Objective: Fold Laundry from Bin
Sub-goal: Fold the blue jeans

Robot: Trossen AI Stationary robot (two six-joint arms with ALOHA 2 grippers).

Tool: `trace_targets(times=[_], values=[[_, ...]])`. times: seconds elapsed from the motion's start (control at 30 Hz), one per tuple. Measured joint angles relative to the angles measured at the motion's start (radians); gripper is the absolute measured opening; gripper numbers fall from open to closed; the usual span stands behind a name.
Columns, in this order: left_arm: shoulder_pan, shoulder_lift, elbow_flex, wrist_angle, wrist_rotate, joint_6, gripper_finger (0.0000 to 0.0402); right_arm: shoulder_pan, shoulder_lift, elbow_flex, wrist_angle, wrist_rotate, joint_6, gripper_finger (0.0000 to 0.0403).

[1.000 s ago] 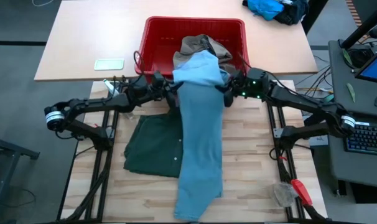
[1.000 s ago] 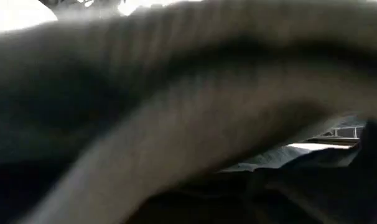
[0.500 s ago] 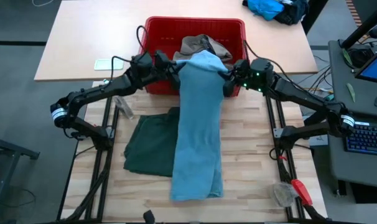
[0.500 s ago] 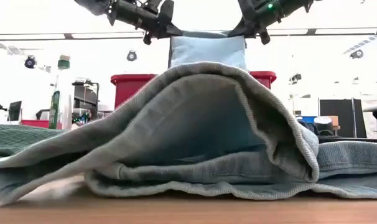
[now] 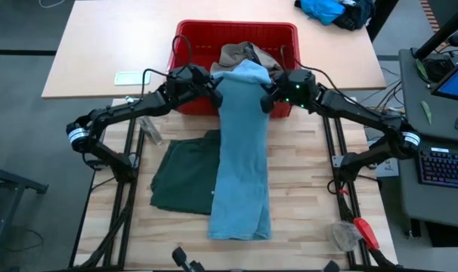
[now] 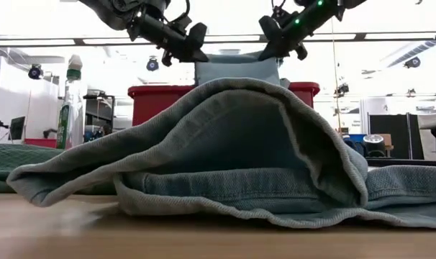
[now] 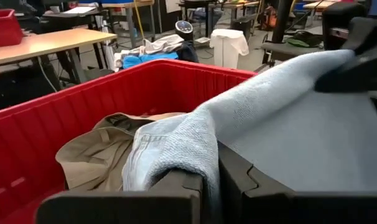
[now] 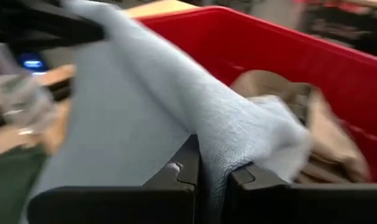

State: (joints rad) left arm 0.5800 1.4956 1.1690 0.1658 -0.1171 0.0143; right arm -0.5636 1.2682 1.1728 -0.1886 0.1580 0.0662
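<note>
While both grippers pinch only thin edge folds, the long light blue denim trousers (image 5: 242,151) could slip from one side and skew, or snag the khaki-taupe garment (image 5: 246,54) in the bright red plastic bin (image 5: 195,34). Left gripper (image 5: 211,80) and right gripper (image 5: 265,94) are clamped on the waistband at the bin's near rim; legs trail away from the bin, overlapping dark green shorts (image 5: 180,177).
</note>
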Motion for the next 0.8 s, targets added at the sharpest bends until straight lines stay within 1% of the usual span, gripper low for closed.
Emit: trace_targets(times=[0.1,0.17,0.33,0.43,0.57,0.7,0.8], values=[[0.0,0.0,0.0,-0.003,0.001,0.001,0.0013,0.001,-0.005,0.0,-0.023,0.1,0.001,0.002],[0.0,0.0,0.0,-0.017,0.002,0.002,0.002,0.0,-0.017,0.0,-0.056,0.123,0.015,0.0021],[0.002,0.0,0.0,-0.052,-0.002,0.003,0.004,0.0,-0.031,0.003,-0.117,0.101,0.046,0.0023],[0.002,0.0,0.0,-0.052,-0.004,-0.004,0.0053,0.0,-0.029,0.003,-0.135,0.085,0.046,0.0034],[0.002,-0.005,0.0,-0.05,-0.01,-0.023,0.0069,-0.004,-0.017,0.002,-0.128,0.085,0.013,0.0068],[-0.006,-0.015,0.0,-0.068,-0.009,-0.024,0.0083,-0.026,-0.003,0.003,-0.124,0.082,-0.015,0.0117],[-0.012,-0.039,-0.001,-0.12,-0.008,-0.023,0.0092,-0.044,-0.002,0.002,-0.142,0.105,-0.015,0.0156]])
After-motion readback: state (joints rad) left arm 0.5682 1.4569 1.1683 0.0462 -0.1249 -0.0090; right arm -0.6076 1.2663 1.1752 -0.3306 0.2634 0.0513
